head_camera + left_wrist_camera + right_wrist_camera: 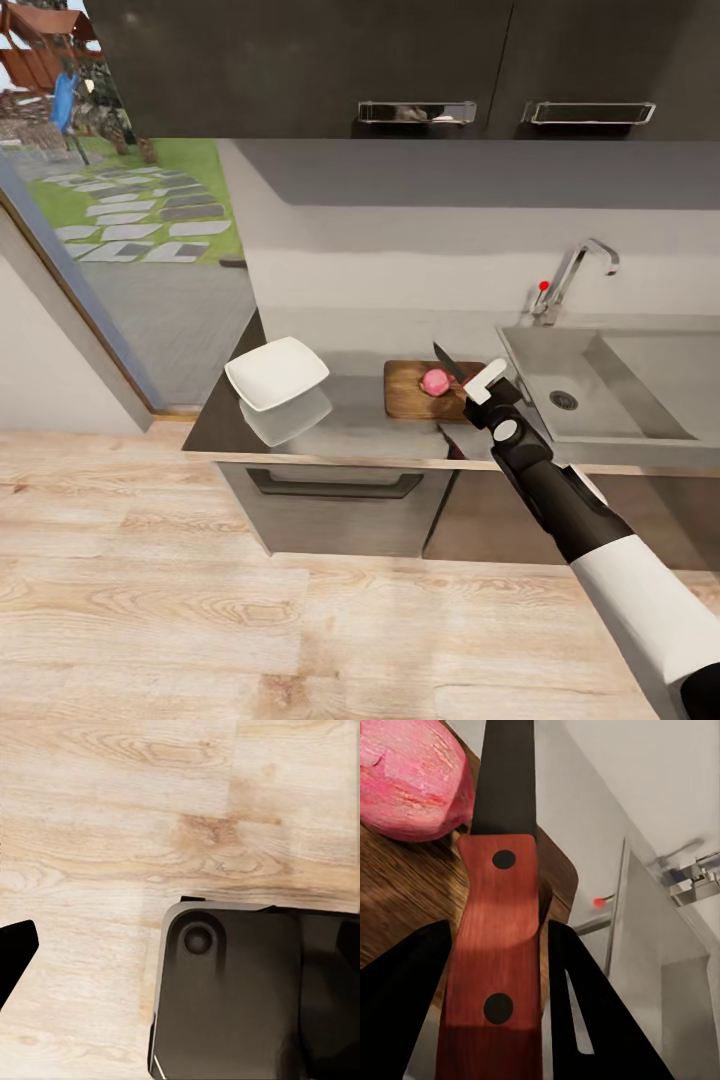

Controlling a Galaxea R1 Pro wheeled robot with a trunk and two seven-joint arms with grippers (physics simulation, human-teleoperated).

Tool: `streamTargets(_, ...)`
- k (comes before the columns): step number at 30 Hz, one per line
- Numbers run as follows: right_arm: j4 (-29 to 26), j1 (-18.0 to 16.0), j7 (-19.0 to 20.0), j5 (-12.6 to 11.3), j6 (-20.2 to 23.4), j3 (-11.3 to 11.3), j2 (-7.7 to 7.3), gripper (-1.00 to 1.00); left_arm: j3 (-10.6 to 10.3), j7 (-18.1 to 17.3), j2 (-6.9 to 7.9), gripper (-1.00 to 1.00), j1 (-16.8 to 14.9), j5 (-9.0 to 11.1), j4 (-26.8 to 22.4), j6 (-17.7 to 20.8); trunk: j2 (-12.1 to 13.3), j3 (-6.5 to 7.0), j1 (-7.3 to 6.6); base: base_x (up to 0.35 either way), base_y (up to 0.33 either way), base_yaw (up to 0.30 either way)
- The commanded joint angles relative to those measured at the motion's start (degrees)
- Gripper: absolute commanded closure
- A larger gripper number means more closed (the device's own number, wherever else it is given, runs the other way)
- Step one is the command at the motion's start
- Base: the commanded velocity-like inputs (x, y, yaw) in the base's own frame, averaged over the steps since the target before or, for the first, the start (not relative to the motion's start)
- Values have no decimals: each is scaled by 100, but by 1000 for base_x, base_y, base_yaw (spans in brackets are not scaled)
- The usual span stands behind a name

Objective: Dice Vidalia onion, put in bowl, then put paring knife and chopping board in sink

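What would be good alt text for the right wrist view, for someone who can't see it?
The right end effector grips a knife by its reddish-brown riveted handle, dark blade pointing past a pink onion on a wooden chopping board. Beyond lie the grey sink and its red-knobbed tap.

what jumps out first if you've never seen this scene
The right gripper holds a paring knife with a reddish-brown handle and dark blade, poised beside the pink onion on the chopping board. To their left a white square bowl sits mirrored in the glossy countertop; the sink lies right.
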Motion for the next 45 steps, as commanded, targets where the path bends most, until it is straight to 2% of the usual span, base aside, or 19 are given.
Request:
streamTargets(1,23,-5,30,67,71,-21,28,100,-44,43,16,-100,-1,59,-8,-25,-11,-9,4,0,0,0)
streamTargets(13,49,-5,30,67,253,-295,415,100,-44,43,16,-100,2,59,-4,-25,-11,-9,4,-24,0,0)
streamTargets(20,14,-5,30,67,254,-513,426,100,-44,43,19,-100,3,59,-4,-27,-11,-9,4,-246,0,0)
streamTargets(31,19,-5,30,67,254,-515,454,100,-44,43,19,-100,3,59,-10,-26,-11,-13,4,-25,0,0)
streamTargets(45,19,-5,30,67,318,-515,497,100,-44,43,19,-100,3,59,-21,-25,-11,-134,4,0,0,0)
